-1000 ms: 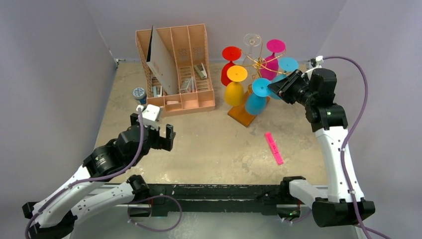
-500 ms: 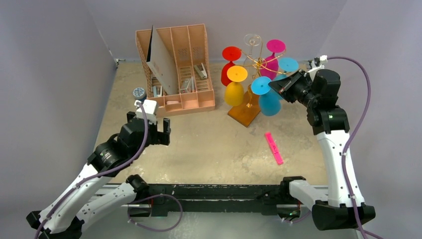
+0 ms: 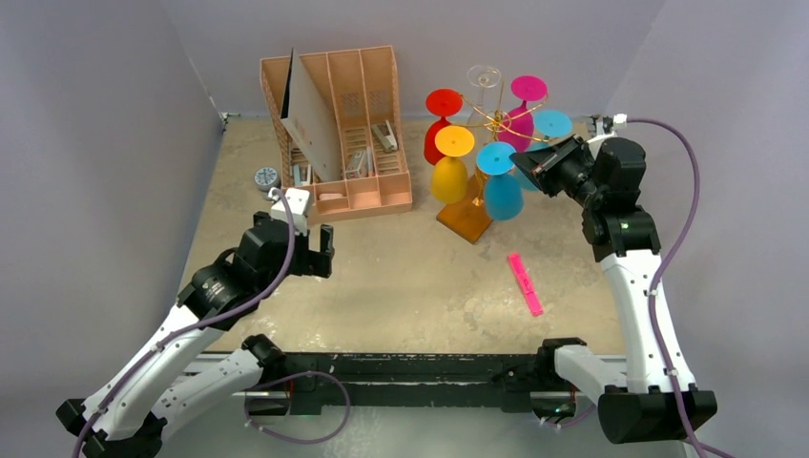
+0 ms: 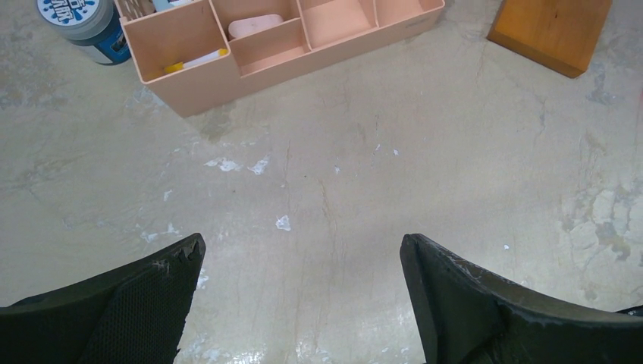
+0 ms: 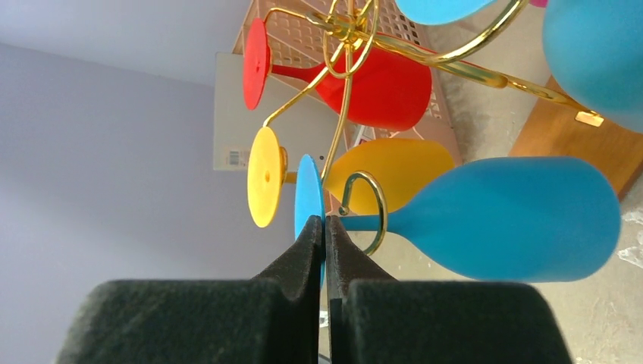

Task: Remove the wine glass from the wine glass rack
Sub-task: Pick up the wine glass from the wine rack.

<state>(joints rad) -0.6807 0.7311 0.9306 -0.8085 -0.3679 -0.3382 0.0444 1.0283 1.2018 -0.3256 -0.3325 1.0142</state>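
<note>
The wine glass rack (image 3: 491, 119) is a gold wire stand on an orange-brown wooden base (image 3: 466, 219), with several coloured glasses hanging upside down. A blue wine glass (image 3: 501, 189) hangs from a front gold ring (image 5: 366, 206), its bowl (image 5: 515, 220) pointing right in the right wrist view. My right gripper (image 5: 324, 220) is shut on the thin edge of this glass's foot disc (image 5: 308, 189); seen from above, the right gripper (image 3: 528, 164) is right of the rack. My left gripper (image 3: 315, 250) hangs open above bare table, its fingertips (image 4: 186, 254) wide apart.
A pink-tan file organiser (image 3: 334, 124) stands left of the rack, with a blue-lidded jar (image 3: 266, 177) beside it. A pink marker (image 3: 525, 283) lies on the table in front of the right arm. Red (image 3: 441, 110), yellow (image 3: 450, 170) and magenta (image 3: 520, 113) glasses hang close around the blue one.
My right gripper has closed on the blue glass's foot. The glass swung right, then back left a little. The left arm has sunk slightly, still open.
</note>
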